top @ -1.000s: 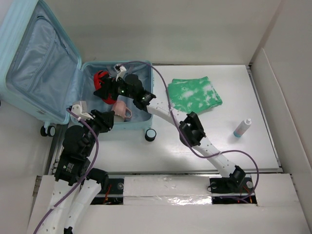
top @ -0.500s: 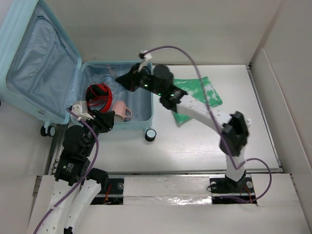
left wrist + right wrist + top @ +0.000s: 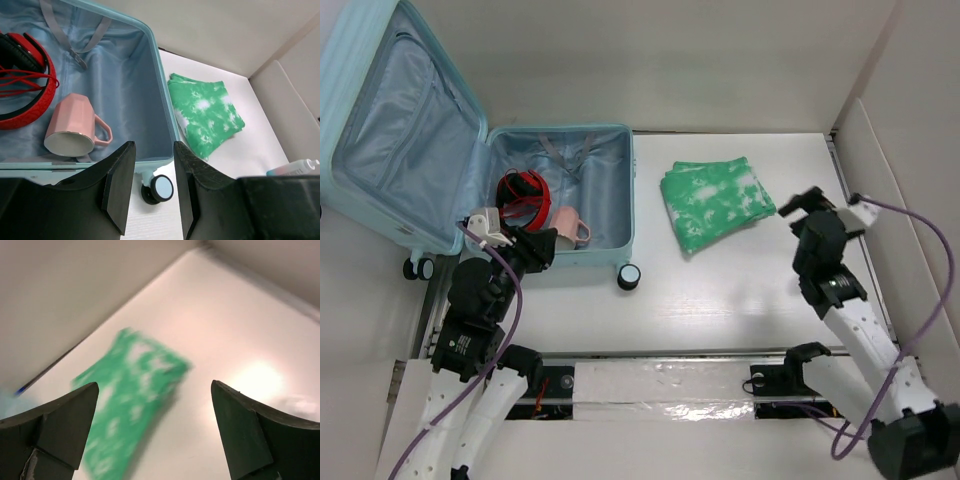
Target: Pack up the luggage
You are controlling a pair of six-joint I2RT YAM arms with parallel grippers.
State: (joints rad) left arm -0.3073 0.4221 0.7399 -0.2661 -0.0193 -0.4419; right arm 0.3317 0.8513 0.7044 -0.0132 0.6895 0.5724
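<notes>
Two tools are showing, and both are holding nothing. The left tool (image 3: pixel 152 150) is hovering over the near rim of the luggage (image 3: pixel 608 205), its jaws standing partly apart. The right tool (image 3: pixel 155 386) is hanging wide open above the counter (image 3: pixel 720 300), to the right of a folded green cloth (image 3: pixel 712 200). The luggage is lying open at the counter's left end, its lid swung out leftward, with red headphones (image 3: pixel 523 192) and a pink mug (image 3: pixel 70 132) resting inside.
</notes>
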